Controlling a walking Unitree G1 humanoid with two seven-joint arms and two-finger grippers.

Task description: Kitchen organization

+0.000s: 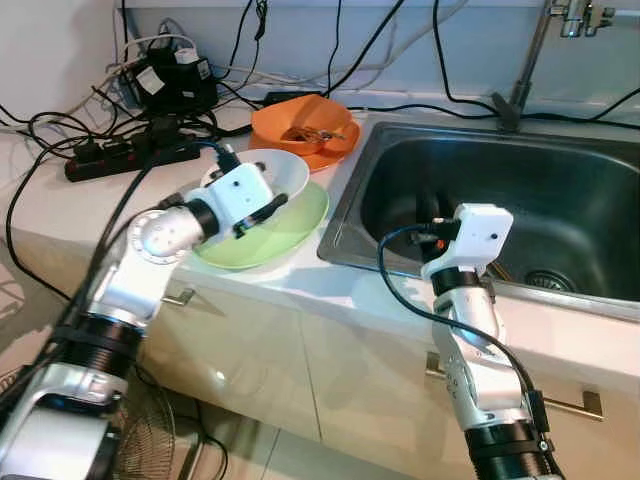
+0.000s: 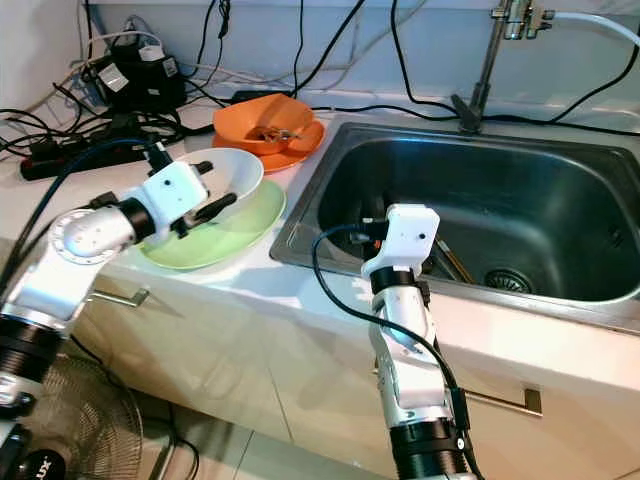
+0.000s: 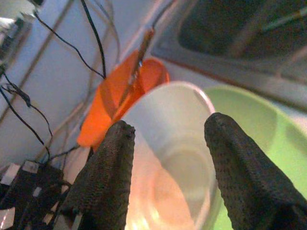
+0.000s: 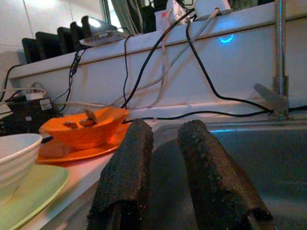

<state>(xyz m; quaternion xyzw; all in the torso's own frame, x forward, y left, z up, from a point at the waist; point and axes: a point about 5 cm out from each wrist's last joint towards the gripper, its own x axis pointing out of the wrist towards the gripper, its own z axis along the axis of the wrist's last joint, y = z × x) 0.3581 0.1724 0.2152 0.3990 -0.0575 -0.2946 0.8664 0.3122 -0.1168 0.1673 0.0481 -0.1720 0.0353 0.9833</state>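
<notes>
A white bowl (image 1: 287, 173) sits on a light green plate (image 1: 305, 225) on the counter, left of the sink (image 1: 560, 190). My left gripper (image 1: 262, 213) is open at the bowl's near rim; in the left wrist view its fingers (image 3: 112, 167) stand wide apart with the bowl (image 3: 175, 143) behind them. Behind it, an orange bowl (image 1: 305, 118) holding some food scraps rests on an orange plate (image 1: 338, 150). My right gripper (image 4: 165, 127) is open and empty and reaches over the sink's near edge into the basin.
A black power strip (image 1: 120, 155) and tangled cables lie at the counter's back left. The faucet (image 1: 525, 60) rises behind the sink, and thin utensils (image 2: 455, 262) lie near the drain (image 1: 548, 278). Cabinet handles (image 1: 570, 400) are below, with a fan (image 1: 150, 440) on the floor.
</notes>
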